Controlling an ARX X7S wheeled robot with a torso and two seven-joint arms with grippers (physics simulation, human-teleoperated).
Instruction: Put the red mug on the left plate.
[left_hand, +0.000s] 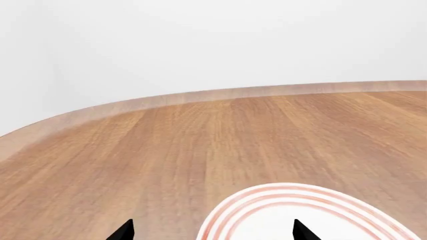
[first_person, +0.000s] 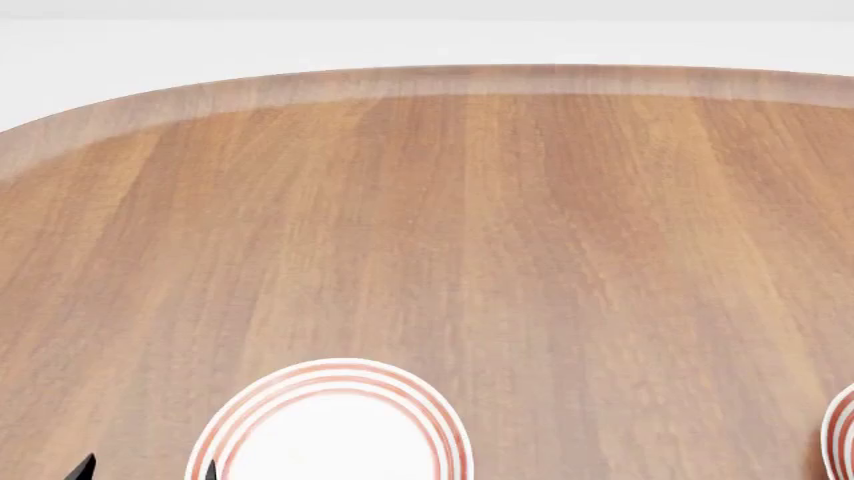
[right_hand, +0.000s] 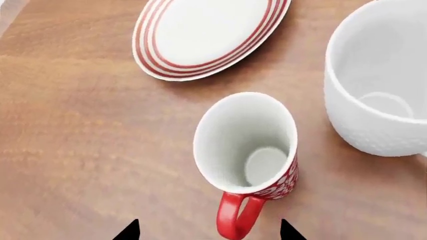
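Observation:
The red mug (right_hand: 248, 145) with its white floral pattern stands upright on the wooden table, seen only in the right wrist view. Its red handle (right_hand: 236, 221) points toward my right gripper (right_hand: 209, 231), which is open, with the handle between its two fingertips and neither visibly touching it. The left plate (first_person: 334, 425), white with red rings, lies at the near left in the head view and also shows in the left wrist view (left_hand: 313, 212). My left gripper (left_hand: 213, 232) is open and empty over the plate's edge; its tips show in the head view (first_person: 144, 468).
A larger plain white mug (right_hand: 380, 75) stands close beside the red mug. A ringed plate (right_hand: 207, 35) lies just beyond the red mug; I cannot tell which plate it is. The second plate's rim (first_person: 841, 435) shows at the head view's right edge. The table's curved far edge (first_person: 441, 82) runs across the back.

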